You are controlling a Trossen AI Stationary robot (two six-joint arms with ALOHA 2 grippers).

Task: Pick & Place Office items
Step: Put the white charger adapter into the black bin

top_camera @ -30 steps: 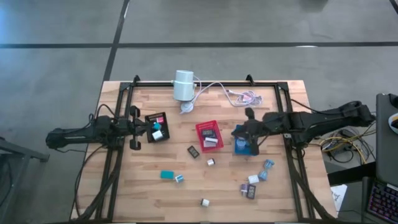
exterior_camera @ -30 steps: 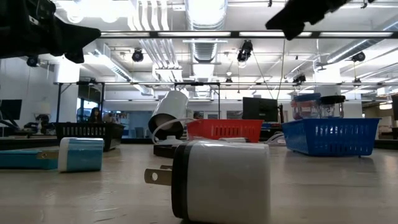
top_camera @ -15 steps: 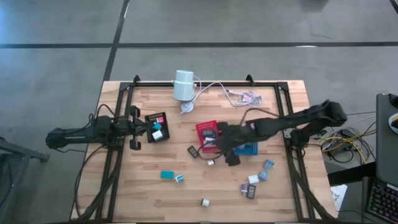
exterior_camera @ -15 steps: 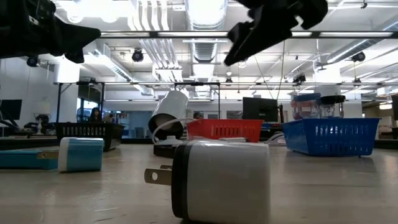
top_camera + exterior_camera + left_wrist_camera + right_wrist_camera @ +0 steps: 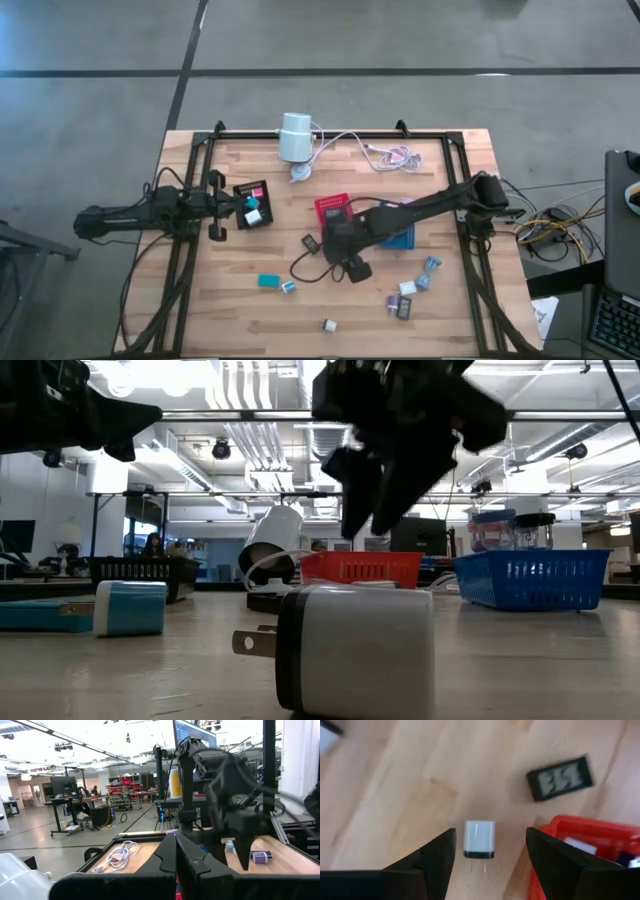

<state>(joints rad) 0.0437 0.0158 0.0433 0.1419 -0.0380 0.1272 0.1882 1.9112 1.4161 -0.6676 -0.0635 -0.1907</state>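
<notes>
Small office items lie scattered on the wooden table [image 5: 230, 310]. My right gripper [image 5: 345, 264] hangs open, pointing down, above a white charger plug [image 5: 479, 839]. The plug lies flat on the wood between the two fingers, and they do not touch it. A black display piece [image 5: 311, 243] lies just beside it. Nearer the front edge lie a teal block [image 5: 268, 281] and another white plug [image 5: 350, 650]. My left gripper [image 5: 176, 855] is shut and holds nothing, waiting at the table's left by the black tray [image 5: 252, 203].
The red tray [image 5: 336, 212] and the blue tray [image 5: 403, 240] stand right behind my right arm. More small pieces [image 5: 405, 290] lie in a cluster at the near right. A white cylinder [image 5: 295, 137] with cables [image 5: 385, 152] sits at the far edge.
My right gripper has swung from above the blue tray toward the table's left and near edge, past the red tray. It has come down, tipped to point steeply downward, and opened. Nothing on the table has moved.
</notes>
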